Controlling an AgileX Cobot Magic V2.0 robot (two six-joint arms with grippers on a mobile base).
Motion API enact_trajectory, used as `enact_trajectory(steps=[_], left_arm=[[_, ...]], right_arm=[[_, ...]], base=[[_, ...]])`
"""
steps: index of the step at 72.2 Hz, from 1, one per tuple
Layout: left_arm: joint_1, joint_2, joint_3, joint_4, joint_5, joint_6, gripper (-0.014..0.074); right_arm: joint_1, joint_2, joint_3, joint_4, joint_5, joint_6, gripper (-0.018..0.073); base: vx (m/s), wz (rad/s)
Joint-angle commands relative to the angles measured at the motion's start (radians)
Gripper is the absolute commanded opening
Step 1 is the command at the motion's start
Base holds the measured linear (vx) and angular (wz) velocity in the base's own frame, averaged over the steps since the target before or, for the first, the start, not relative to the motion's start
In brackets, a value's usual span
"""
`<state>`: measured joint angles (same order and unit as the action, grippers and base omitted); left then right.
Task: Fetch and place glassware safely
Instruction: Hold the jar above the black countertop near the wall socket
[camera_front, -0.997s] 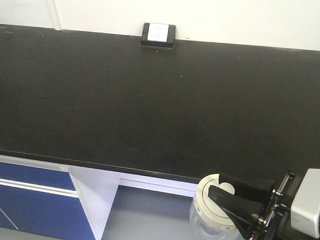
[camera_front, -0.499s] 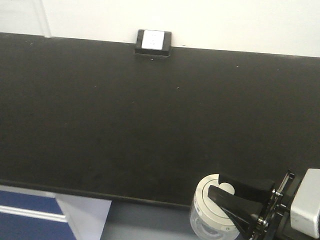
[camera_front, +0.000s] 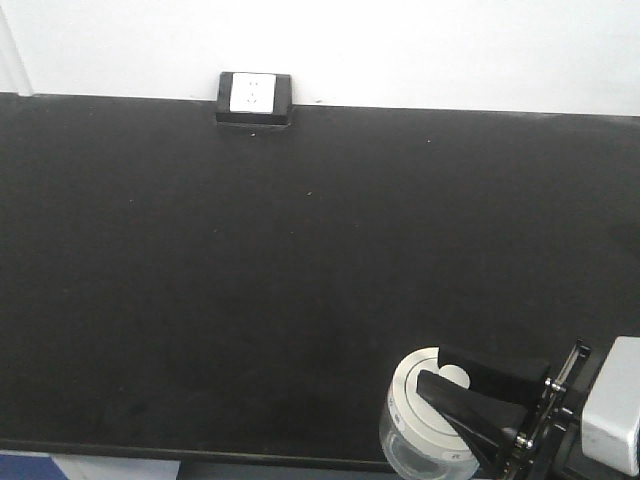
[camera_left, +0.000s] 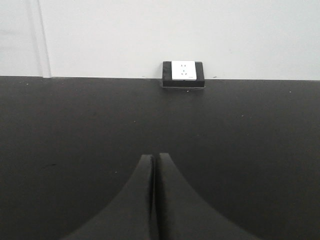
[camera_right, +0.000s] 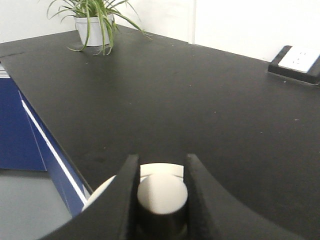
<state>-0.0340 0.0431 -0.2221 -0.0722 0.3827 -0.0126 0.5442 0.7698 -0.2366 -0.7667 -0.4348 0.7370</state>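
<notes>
The glassware is a small squat clear glass jar (camera_front: 410, 440) with a round cream-white lid and a central knob (camera_right: 162, 194). My right gripper (camera_front: 440, 385) is shut on the knob and holds the jar above the front edge of the black counter (camera_front: 250, 280), at the lower right of the front view. In the right wrist view the two black fingers (camera_right: 127, 195) press the knob from both sides, and the jar body is hidden under the lid. My left gripper (camera_left: 154, 157) is shut and empty, above the counter (camera_left: 75, 130).
A black socket box with a white face (camera_front: 254, 97) stands at the counter's back edge by the white wall, also in the left wrist view (camera_left: 183, 74). A potted plant (camera_right: 92, 22) stands at a far corner. Blue cabinet fronts (camera_right: 20, 135) are below the counter edge.
The front view has moved forward and to the right: the socket box has shifted left and down, and the cabinets have dropped mostly out of view. The jar stays held in my right gripper.
</notes>
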Motion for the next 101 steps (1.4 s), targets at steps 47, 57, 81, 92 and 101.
enact_trajectory(steps=[47,57,81,92,101], left_arm=[[-0.001,0.015,-0.023,-0.008,-0.073,-0.006,-0.0007],[-0.001,0.012,-0.023,-0.008,-0.071,-0.006,-0.0007],[-0.001,0.013,-0.023,-0.008,-0.071,-0.006,-0.0007],[-0.001,0.013,-0.023,-0.008,-0.071,-0.006,-0.0007],[-0.001,0.013,-0.023,-0.008,-0.071,-0.006,-0.0007]], right_arm=[[-0.002,-0.005,-0.033,0.022,-0.078,-0.006,-0.0001],[-0.002,0.01,-0.03,0.017,-0.072,-0.006,-0.0001],[-0.002,0.017,-0.03,0.017,-0.073,-0.006,-0.0001],[-0.002,0.017,-0.03,0.017,-0.072,-0.006,-0.0001],[-0.002,0.017,-0.03,0.017,-0.076,-0.006,-0.0001]], base=[[0.07,-0.09],[0.0,0.01],[0.0,0.0],[0.0,0.0],[0.0,0.0]])
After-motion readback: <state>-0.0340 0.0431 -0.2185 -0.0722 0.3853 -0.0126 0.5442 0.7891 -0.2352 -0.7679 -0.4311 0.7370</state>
